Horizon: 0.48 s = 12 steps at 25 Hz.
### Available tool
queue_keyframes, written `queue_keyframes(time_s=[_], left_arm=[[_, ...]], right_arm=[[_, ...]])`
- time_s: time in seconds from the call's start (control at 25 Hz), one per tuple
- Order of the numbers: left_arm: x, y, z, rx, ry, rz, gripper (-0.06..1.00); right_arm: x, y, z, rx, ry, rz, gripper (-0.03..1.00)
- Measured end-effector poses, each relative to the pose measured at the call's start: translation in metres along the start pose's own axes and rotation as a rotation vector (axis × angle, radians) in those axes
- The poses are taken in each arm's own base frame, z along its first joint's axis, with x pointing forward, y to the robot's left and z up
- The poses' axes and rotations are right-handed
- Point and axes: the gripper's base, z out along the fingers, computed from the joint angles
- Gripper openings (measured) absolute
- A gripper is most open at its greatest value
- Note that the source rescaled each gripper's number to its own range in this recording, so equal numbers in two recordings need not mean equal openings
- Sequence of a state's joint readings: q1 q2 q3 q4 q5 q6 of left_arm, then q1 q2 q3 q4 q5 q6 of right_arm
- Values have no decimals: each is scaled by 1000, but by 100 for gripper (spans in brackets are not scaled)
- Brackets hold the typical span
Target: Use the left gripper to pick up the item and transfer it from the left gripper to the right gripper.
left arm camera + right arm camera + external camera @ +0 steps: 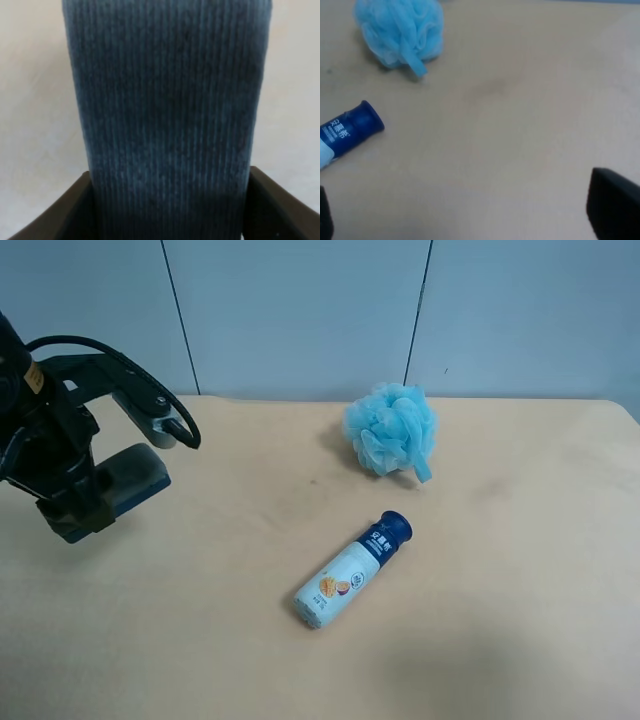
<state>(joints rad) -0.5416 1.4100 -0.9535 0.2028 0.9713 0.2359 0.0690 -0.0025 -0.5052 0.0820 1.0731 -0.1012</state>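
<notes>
Clamped in left gripper (78, 502): eraser (135, 475), one end gripped, other end jutting free, by tabletop (450, 640) edge at exterior high view's left. Likely light, stiff, felt face grippy. Empty right gripper (470, 212) gapes wide; best take free end.

Entry, as we record it: one bulky matt-black arm (40, 430) bearing a small yellow sticker (35, 377). A black cable (70, 338) loops over it to a grey-faced link (165, 423).

Left gripper (85, 502): black, with broad angular fingers (55, 220).

Right gripper (470, 212): we see only two blurred black finger edges (615, 207).
</notes>
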Motion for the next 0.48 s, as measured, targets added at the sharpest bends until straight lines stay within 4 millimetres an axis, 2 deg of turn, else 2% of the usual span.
queue_keyframes(time_s=[0.32,0.48], left_arm=[[-17,-51,-10,35,-56,203,0],[-20,-67,-13,45,-83,271,0]], right_arm=[[0,0,0,0,0,0,100],[0,0,0,0,0,0,100]])
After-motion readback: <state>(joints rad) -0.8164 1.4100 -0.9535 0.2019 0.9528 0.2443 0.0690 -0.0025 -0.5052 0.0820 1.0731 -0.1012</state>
